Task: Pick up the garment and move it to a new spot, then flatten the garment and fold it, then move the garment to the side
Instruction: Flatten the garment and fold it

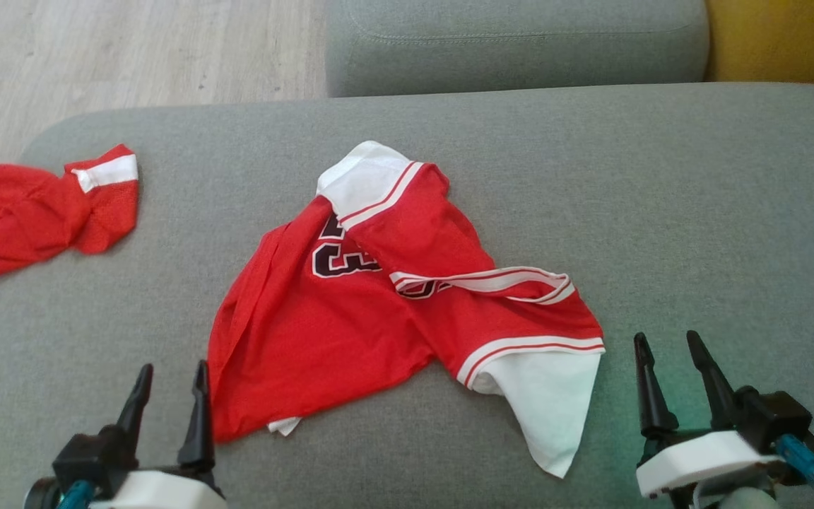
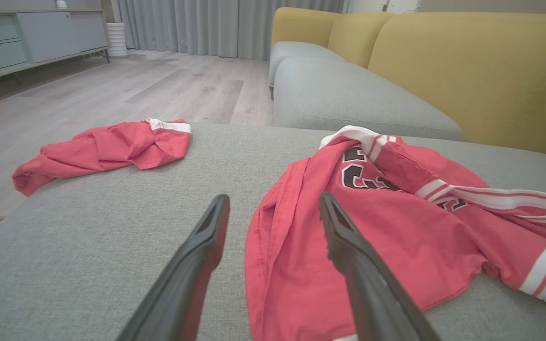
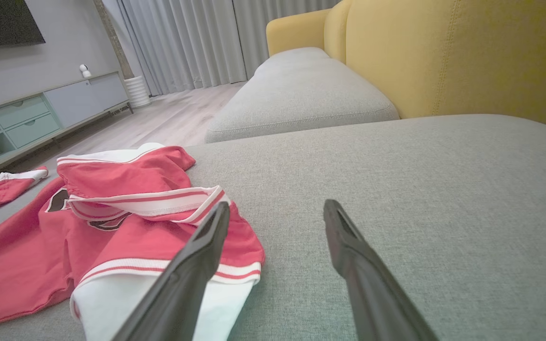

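Observation:
A red jersey point(image 1: 350, 318) with white sleeves, striped trim and dark numbers lies crumpled in the middle of the grey sofa cushion point(image 1: 697, 212). It also shows in the left wrist view as the jersey point(image 2: 396, 227) and in the right wrist view as the jersey point(image 3: 112, 222). My left gripper point(image 1: 170, 378) is open just left of the jersey's near hem, empty; its fingers point(image 2: 206, 237) frame the hem's left edge. My right gripper point(image 1: 668, 346) is open, empty, just right of the white sleeve point(image 1: 548, 403).
A second red garment point(image 1: 32, 212) with a white band lies bunched at the cushion's far left edge. Beyond are another grey seat point(image 1: 513, 42), a yellow backrest point(image 3: 458, 52), wooden floor point(image 2: 126, 90) and a low cabinet point(image 3: 40, 113).

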{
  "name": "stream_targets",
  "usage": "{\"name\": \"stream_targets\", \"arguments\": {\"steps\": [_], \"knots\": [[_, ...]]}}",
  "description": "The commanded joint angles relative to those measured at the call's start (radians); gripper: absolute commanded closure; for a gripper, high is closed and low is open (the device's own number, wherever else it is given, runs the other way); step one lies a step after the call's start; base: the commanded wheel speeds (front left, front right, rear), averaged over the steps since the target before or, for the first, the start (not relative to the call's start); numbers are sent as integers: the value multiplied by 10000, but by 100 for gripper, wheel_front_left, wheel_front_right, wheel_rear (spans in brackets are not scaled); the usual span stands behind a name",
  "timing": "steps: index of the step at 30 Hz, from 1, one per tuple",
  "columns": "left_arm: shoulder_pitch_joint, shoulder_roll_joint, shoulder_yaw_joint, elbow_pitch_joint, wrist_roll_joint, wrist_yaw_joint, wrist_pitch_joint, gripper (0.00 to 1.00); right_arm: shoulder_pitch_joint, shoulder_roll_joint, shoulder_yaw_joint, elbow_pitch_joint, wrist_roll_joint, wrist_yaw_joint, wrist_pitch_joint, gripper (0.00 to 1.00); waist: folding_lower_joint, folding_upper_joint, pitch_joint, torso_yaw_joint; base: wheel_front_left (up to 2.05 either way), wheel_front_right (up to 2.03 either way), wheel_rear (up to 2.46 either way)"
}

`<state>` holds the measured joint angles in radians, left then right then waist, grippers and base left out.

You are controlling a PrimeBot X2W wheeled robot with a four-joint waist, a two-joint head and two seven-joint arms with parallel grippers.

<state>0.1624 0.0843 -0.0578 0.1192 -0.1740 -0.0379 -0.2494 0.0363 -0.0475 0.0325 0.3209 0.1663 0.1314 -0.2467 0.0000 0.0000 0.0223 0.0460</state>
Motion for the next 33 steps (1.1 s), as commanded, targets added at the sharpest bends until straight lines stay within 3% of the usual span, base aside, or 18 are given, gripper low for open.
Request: {"name": "stream_targets", "arguments": {"steps": [1, 13, 24, 28, 33], "knots": [[-357, -19, 469, -248, 128, -79, -124, 0, -207, -53, 316, -235, 34, -7, -127, 0, 0, 0, -26, -35, 0, 0, 0], [-347, -205, 441, 469, 472, -429, -124, 0, -310, -39, 702, -818, 175, -7, 176, 0, 0, 0, -58, -251, 0, 0, 0], [-712, -116, 278, 710, 419, -157, 1970, 0, 733, -48, 1944, -2012, 743, -7, 5259, 0, 0, 0, 306, -213, 0, 0, 0], [-852, -17, 236, 744, 428, -108, 2458, 0, 992, -44, 1774, -2201, 616, -7, 6063, 0, 0, 0, 637, -169, 0, 0, 0], [-1187, 27, 262, 855, 329, -67, 2615, 0, 803, -34, 1667, -2181, 603, -7, 6240, 0, 0, 0, 1022, -142, 0, 0, 0]]}}
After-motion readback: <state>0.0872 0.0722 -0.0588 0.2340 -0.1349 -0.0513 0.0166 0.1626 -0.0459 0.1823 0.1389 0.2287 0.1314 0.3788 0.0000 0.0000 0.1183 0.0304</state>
